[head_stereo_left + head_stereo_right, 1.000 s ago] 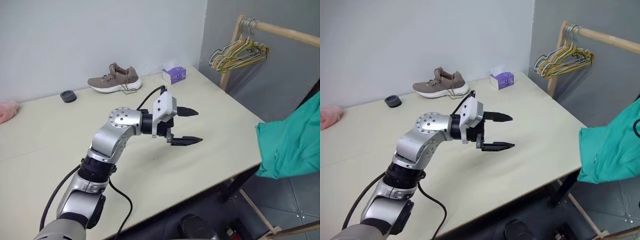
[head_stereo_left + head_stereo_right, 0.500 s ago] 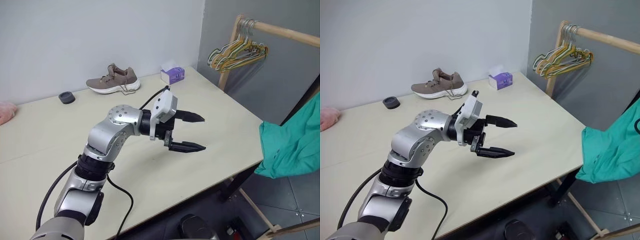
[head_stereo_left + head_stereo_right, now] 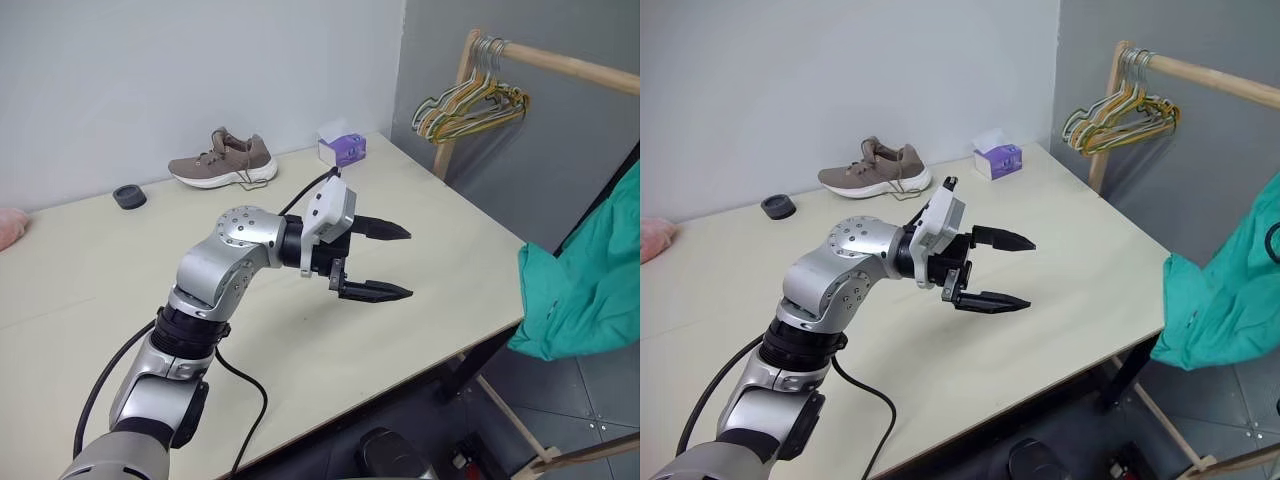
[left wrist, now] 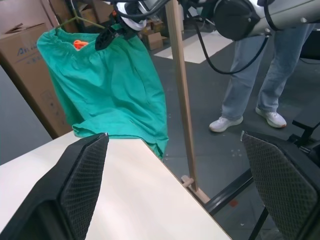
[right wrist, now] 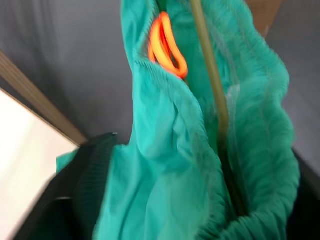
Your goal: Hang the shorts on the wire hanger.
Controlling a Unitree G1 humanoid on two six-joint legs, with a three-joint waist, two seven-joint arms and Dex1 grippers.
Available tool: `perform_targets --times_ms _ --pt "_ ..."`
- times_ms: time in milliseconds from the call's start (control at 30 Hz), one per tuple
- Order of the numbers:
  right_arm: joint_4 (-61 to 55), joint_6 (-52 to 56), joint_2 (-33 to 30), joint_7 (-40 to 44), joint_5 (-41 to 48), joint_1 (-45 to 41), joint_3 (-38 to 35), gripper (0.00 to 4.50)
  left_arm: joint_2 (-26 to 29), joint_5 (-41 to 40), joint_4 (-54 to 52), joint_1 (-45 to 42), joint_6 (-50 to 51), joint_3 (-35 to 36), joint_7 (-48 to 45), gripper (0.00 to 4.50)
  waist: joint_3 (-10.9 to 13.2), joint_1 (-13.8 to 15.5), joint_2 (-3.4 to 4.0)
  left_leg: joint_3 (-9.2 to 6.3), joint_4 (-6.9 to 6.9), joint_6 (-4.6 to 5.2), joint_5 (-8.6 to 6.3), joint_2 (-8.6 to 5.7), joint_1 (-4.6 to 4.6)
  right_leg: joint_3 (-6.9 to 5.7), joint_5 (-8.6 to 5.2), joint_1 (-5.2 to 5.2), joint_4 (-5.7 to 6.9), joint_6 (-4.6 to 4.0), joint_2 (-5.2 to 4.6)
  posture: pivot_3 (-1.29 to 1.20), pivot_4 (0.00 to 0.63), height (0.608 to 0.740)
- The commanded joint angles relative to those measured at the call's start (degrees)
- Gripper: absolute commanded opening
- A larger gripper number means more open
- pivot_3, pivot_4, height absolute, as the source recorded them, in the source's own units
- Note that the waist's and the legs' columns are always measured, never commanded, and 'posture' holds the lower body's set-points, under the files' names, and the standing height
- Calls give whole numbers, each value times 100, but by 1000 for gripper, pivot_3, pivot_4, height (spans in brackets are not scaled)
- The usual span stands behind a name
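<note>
The teal-green shorts hang in the air past the table's right edge. Their gathered waistband and orange tag show close up in the right wrist view. The wire hanger, a thin olive-brown wire, runs inside the waistband. My right gripper is at the waistband's top edge, its fingers spread open with the cloth bunched between them. My left gripper hovers open above the table's middle, pointing toward the shorts and holding nothing.
A wooden rack post stands beside the shorts. Coloured hangers hang on its rail. The table carries a brown shoe, a purple tissue box and a black disc. A person's legs stand beyond the rack.
The whole picture has shifted a little. My left gripper has swung slightly toward the shorts and stays open. The shorts hang much as before.
</note>
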Motion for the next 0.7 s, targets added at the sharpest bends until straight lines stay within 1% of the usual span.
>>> perform_targets --times_ms 33,133,267,300,367,400,467,533,600,667,700 --pt "-813 -752 -54 -34 -68 256 -61 4475 20 8 -47 -16 -95 108 71 4500 0 3 1 0 0 0 0 0 0 0 -1 0 0 1 0 -377 0 740" --pt "-1290 -1384 14 -105 -192 584 29 4475 35 23 -16 14 -94 139 139 4500 -1 4 1 0 1 0 -1 0 0 1 -1 0 1 1 0 -375 0 740" --pt "-1995 -2904 67 -175 -615 1006 407 4475 99 150 30 119 -144 218 338 4500 -1 0 1 1 0 -1 -2 0 1 2 -1 0 1 2 0 -366 0 740" --pt "-2127 -3141 95 -176 -691 1064 480 4475 126 185 39 159 -149 240 393 4500 -1 -12 2 1 0 -1 -2 2 1 3 -1 -1 1 2 1 -364 0 740" --pt "-2254 -3405 204 -332 -821 1104 554 4475 198 234 36 289 -135 319 553 4500 -1 -22 1 -1 -1 -3 -3 4 2 4 -1 -1 2 2 3 -346 0 740" --pt "-2232 -3366 268 -348 -810 1104 561 4475 240 256 15 356 -144 339 606 4500 0 -17 -1 -3 0 -3 -3 5 2 2 -1 -1 2 2 3 -346 0 740" --pt "-2150 -3334 391 -489 -849 1136 540 4475 314 273 -76 513 -131 383 693 4500 0 18 -14 -7 1 -3 -3 5 1 -1 -1 -1 2 2 3 -330 0 740" --pt "-2190 -3574 514 -503 -866 1189 575 4475 366 238 -184 648 -59 462 803 4500 0 74 -16 -7 4 -3 -3 4 0 -1 -1 0 2 2 2 -323 0 740" --pt "-2535 -3946 782 -212 -668 1230 742 4475 414 302 -259 816 -64 593 1076 4500 1 131 -16 -2 7 -3 -3 3 0 4 0 0 2 3 0 -323 0 740" --pt "-3000 -4440 1123 340 -353 1320 1025 4475 357 507 -237 989 -126 801 1631 4500 0 150 -15 -4 8 -3 -4 3 2 5 1 0 6 5 0 -302 0 740" --pt "-3192 -4494 1218 563 -260 1389 1166 4475 329 612 -210 1047 -126 875 1888 4500 1 158 -15 -5 9 -3 -4 5 3 5 1 0 9 5 2 -296 0 740"
